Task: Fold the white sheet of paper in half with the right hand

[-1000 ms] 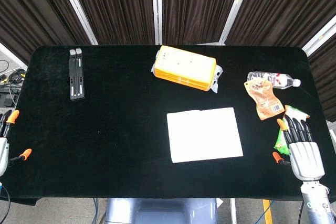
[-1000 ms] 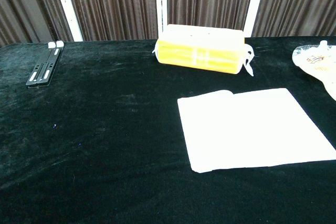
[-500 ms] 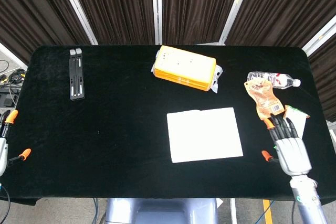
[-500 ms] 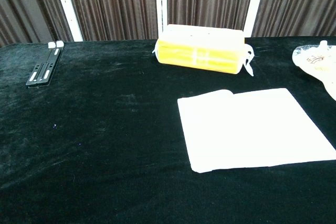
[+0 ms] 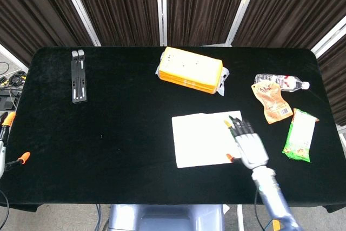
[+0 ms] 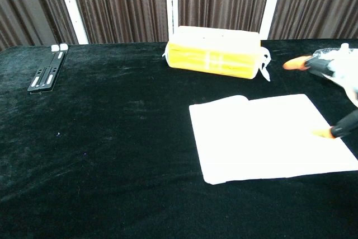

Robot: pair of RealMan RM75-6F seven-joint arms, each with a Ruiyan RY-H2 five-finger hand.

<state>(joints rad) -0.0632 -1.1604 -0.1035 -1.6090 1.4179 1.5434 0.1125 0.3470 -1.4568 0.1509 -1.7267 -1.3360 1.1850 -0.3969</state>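
We judge the fold not yet begun: the white sheet of paper (image 5: 210, 138) lies spread flat in one layer on the black table (image 5: 124, 128), and all the work of lifting an edge, carrying it across and pressing a crease is still ahead of us.

Nearest to us, our right hand (image 5: 246, 143) hovers over the right part of the sheet, fingers straight and slightly apart, holding nothing; the fingertips do not touch the paper. In the chest view only orange-tipped fingertips (image 6: 323, 133) show at the right edge, above the sheet's right side. Our left hand (image 5: 4, 144) sits at the table's near-left edge, well apart from the paper; so little of it shows that we cannot tell how its fingers lie.

The sheet sits right of centre in the near half of the table. It is plain white, roughly rectangular, slightly skewed to the table edge. Its far edge shows a small raised step near the middle, visible in the chest view; otherwise it looks flat and unmarked.

Farther off, a yellow package (image 5: 190, 71) lies beyond the sheet, clear of it.
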